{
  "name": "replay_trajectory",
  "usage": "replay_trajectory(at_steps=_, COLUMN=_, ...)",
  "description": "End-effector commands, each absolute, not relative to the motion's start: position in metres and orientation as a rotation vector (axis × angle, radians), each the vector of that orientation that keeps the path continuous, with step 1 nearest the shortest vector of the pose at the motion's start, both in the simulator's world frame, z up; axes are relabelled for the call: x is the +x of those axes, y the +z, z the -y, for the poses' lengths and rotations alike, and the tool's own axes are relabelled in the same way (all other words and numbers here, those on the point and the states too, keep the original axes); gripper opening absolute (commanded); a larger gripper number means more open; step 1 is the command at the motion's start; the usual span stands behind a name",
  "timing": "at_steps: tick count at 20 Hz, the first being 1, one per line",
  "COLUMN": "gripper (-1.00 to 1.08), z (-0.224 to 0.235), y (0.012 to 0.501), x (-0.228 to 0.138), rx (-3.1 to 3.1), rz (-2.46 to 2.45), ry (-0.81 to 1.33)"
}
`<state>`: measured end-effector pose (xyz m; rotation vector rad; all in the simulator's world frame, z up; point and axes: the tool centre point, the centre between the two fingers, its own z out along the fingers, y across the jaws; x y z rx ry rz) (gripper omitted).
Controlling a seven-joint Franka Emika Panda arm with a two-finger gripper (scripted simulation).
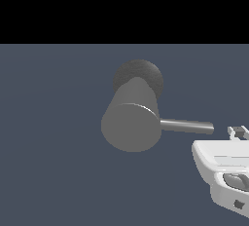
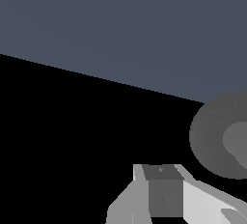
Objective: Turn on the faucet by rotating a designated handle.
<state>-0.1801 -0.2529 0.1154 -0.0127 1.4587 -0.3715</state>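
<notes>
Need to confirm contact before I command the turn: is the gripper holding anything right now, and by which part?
Nothing is held. In the exterior view the gripper sits apart from the handle, just past its free end, with a visible gap. The faucet is untouched.

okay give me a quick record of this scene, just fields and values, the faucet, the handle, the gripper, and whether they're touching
faucet: grey cylinder, flat round end toward the camera, darker rounded base behind
handle: thin rod sticking out of the cylinder toward the exterior view's right
gripper: white, at the exterior view's lower right, partly cut off by the frame edge
jaws: cannot tell if open or shut
contact: none visible; gripper sits just past the handle's free end
floor: plain blue-grey
</notes>
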Motion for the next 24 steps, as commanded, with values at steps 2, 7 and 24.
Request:
replay_trajectory(at_steps=2, gripper=-1.00, z=0.244, y=0.121, x=-0.175, rx=0.008, rz=-1.448, ry=-0.340)
replay_trajectory(at_steps=7, gripper=-1.00, z=0.234, y=0.123, x=-0.170, rx=0.029, rz=-1.446, ry=-0.303)
replay_trajectory(at_steps=24, gripper=-1.00, z=0.174, y=0.077, x=-0.174, rx=0.107, rz=-1.568, ry=-0.123)
